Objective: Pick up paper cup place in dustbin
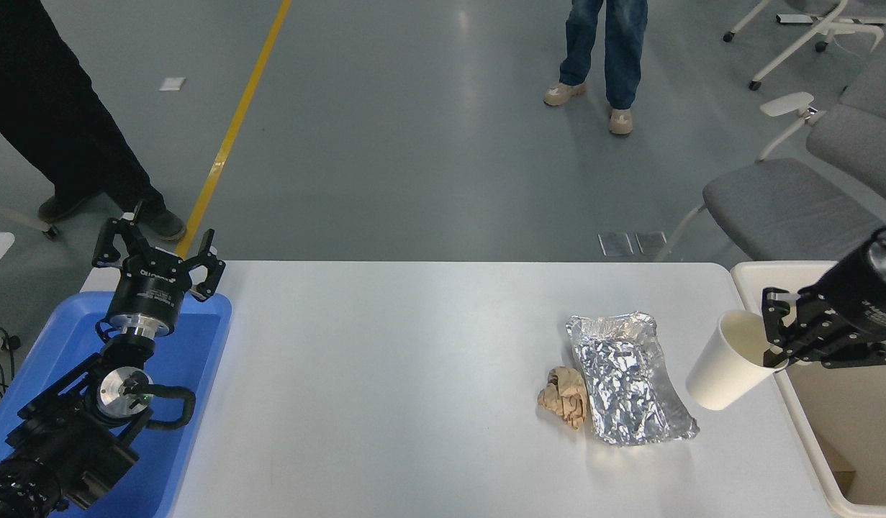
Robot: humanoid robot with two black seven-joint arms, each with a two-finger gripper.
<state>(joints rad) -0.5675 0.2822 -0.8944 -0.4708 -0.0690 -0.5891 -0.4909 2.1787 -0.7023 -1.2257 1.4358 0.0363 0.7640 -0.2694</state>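
Observation:
The cream-white paper cup [727, 363] hangs tilted in the air over the table's right edge, its mouth up and to the right. My right gripper [774, 331] is shut on the cup's rim, one finger inside the mouth and one outside. The beige dustbin [792, 392] stands right of the table; its left rim lies just under and to the right of the cup. My left gripper [157, 248] is open and parked over the blue tray at the lower left.
A crinkled silver foil tray [630, 378] and a crumpled brown paper wad [566, 396] lie on the white table [399, 374] left of the cup. A blue tray [191, 360] sits at the left edge. Two people stand beyond the table. Grey chairs stand at the far right.

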